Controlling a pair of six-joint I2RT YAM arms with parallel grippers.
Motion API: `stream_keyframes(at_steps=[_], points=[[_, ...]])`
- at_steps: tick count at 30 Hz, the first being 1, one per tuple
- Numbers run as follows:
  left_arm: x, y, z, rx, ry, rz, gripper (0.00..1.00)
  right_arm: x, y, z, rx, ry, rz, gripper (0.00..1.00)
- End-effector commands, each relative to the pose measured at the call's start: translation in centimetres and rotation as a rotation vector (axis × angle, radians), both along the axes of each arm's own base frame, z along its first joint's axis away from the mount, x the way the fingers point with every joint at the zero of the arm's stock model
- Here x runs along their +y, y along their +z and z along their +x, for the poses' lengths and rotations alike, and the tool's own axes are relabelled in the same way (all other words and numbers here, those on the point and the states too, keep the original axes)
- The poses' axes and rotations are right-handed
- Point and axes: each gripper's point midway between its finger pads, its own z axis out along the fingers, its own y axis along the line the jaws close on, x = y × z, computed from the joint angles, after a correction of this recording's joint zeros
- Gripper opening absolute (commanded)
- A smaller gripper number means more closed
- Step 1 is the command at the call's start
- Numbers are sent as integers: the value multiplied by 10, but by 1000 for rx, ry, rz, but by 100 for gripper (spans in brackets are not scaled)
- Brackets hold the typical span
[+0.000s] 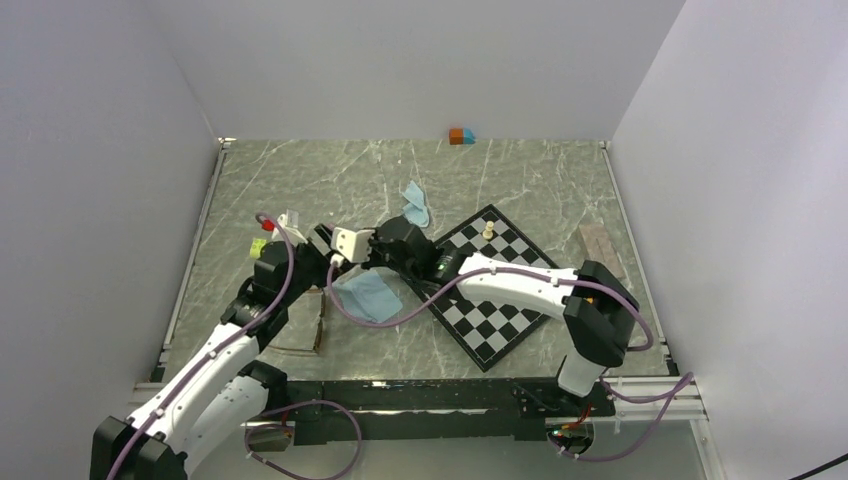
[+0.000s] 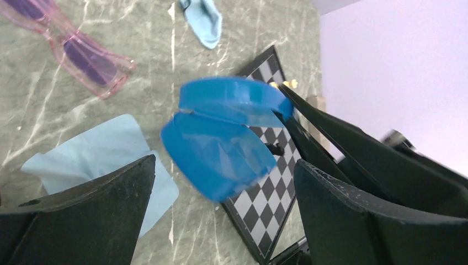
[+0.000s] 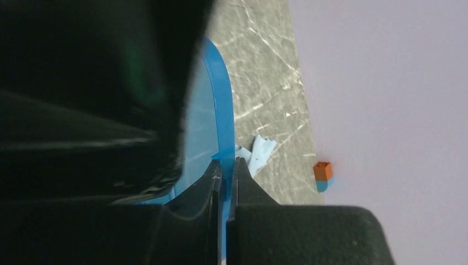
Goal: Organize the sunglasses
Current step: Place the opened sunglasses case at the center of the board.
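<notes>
Right jaws: clamped on blue case [image 2: 221,138]
Left jaws: apart, case ahead
Purple sunglasses [image 2: 83,55]: beyond left jaws

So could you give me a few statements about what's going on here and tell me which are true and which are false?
1. The right fingers pinch the rim of the blue case. True.
2. The blue case is shut. False: its two halves gape apart.
3. The left fingers hold the purple sunglasses. False: they stand wide open and empty, and the sunglasses lie on the table.
4. A chess piece stands on the chessboard. True.
</notes>
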Motion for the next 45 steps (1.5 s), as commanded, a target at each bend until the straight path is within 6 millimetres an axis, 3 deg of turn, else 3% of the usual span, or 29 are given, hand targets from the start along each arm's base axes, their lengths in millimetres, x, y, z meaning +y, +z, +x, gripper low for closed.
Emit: stream_keyframes(at_steps=[1,7,11,15,18,25,29,32,35,39,45], points=[[4,1,9,40,37,26,99,8,50,-22,-19,21,143,2],[8,-27,-3,88,36,47,99,-7,107,-25,-6,-46,303,0],[20,-44,-10,98,77,80,97,-11,132,-56,82,75,336,0],[29,-59,-21,142,81,134,98,-16,136,-107,264,259,279,0],[30,-58,-23,113,81,124,99,-19,129,-140,389,376,248,0],[24,-45,-19,41,41,130,99,-11,125,-188,619,547,261,0],[8,-26,-15,-76,-53,100,96,-6,110,-207,739,604,300,0],[-2,-19,-14,-134,-110,94,96,-3,101,-208,801,607,336,0],[-7,-17,-14,-143,-138,83,95,0,102,-194,807,561,383,0],[-2,-21,-23,-87,-142,112,99,-16,103,-145,726,353,412,0],[2,-43,-58,-7,-222,152,99,-58,88,-43,480,0,266,0]])
